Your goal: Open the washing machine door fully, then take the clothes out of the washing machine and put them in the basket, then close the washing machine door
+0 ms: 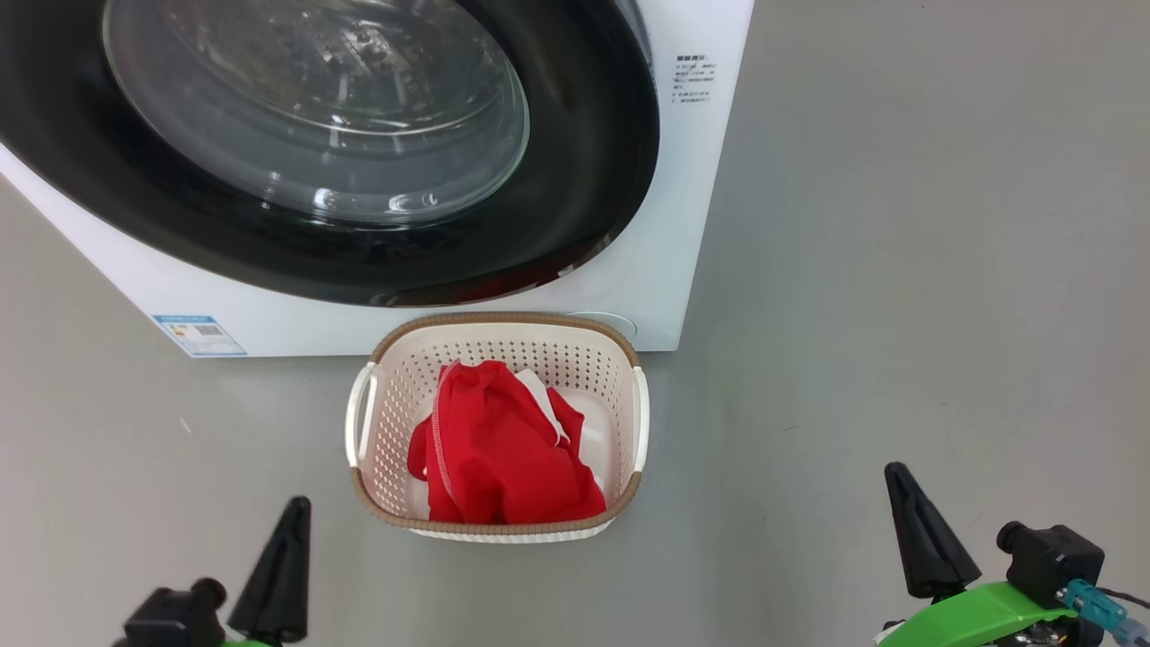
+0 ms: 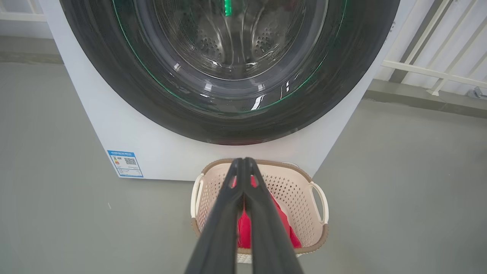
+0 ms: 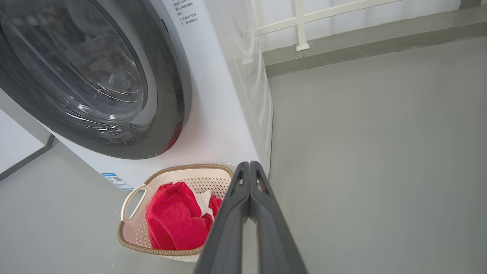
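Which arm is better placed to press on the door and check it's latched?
Left, probably: the left gripper sits before the washing machine door; the right gripper stands out past the washing machine.

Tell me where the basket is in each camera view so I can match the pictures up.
Head view: basket at bottom centre, just in front of the washing machine.
Left wrist view: basket low, slightly right of centre, partly behind the left claw.
Right wrist view: basket at lower left of centre.
Shared landmark: blue label on the machine's lower corner, left of the basket in every view.
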`<state>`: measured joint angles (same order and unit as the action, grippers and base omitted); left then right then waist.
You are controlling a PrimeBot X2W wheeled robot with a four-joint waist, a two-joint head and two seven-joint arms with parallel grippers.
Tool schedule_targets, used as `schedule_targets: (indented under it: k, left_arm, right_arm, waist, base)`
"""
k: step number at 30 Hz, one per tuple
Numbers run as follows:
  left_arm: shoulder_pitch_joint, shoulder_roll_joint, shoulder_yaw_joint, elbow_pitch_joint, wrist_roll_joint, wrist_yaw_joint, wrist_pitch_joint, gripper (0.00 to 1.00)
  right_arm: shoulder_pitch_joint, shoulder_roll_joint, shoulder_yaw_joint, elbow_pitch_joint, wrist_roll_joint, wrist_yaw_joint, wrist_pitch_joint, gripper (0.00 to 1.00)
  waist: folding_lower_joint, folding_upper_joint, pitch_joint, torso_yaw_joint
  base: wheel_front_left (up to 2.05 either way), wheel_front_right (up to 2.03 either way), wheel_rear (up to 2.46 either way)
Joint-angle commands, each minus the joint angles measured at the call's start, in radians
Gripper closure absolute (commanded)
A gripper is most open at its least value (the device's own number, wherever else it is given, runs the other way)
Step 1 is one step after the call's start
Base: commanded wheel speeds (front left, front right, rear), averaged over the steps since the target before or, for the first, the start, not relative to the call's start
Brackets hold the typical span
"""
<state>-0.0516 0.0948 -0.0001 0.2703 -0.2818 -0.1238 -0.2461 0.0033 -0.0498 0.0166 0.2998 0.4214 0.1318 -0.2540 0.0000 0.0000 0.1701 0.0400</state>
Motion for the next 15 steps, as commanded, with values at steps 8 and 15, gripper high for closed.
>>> schedule_targets:
  k: [8, 15]
  left_arm:
    - [0.0, 0.005, 0.004, -0.016, -0.092, 0.0, 0.019, 1.0]
    - [-0.006, 0.005, 0.007, -0.012, -0.169, 0.0, 0.036, 1.0]
  right_arm:
    - [-0.002, -0.007, -0.002, -0.019, 0.084, 0.0, 0.018, 1.0]
    - [-0.011, -0.011, -0.004, -0.018, 0.156, 0.0, 0.034, 1.0]
  waist:
    - [0.0018, 0.0, -0.013, -0.003]
    - [0.0001, 0.0, -0.02, -0.005]
  base:
    - [0.0, 0.0, 0.0]
    - [0.0, 0.0, 0.0]
